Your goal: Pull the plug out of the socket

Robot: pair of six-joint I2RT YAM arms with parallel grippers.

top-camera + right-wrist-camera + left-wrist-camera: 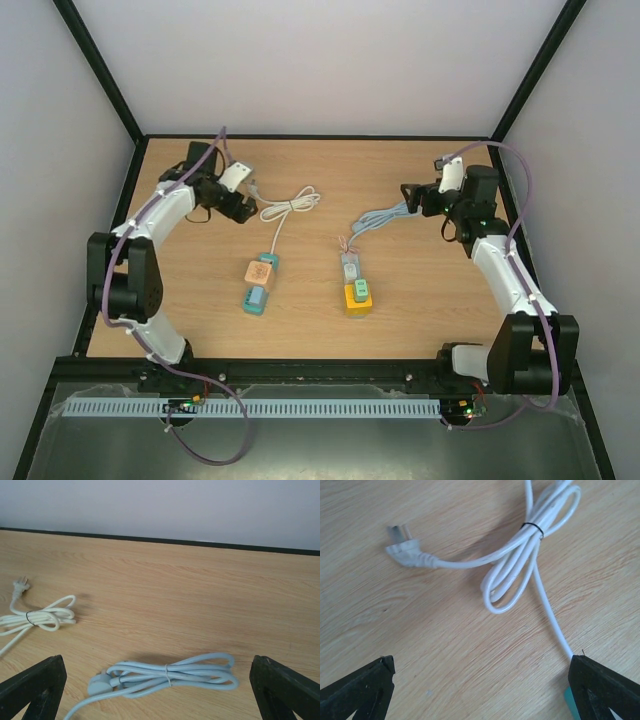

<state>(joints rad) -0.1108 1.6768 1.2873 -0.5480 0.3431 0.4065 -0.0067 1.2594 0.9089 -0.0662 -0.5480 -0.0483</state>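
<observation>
Both pincers spread, empty — left gripper (240, 210) over the white cord (520, 565), right gripper (410, 197) near the blue cord (170, 675). The green plug (360, 290) sits in the yellow socket (356, 304) mid-table, well apart from both. Risk — unheld, the socket would likely lift with the plug

Top external: high behind the arm bases, looking down on the whole table (320, 180). Left wrist: close and steep, white cable (520, 565) just ahead of the left fingers (355, 690). Right wrist: low, shallow across the tabletop, blue cable (170, 672) near between the right fingers (30, 690), same white cable far ahead-left.
</observation>
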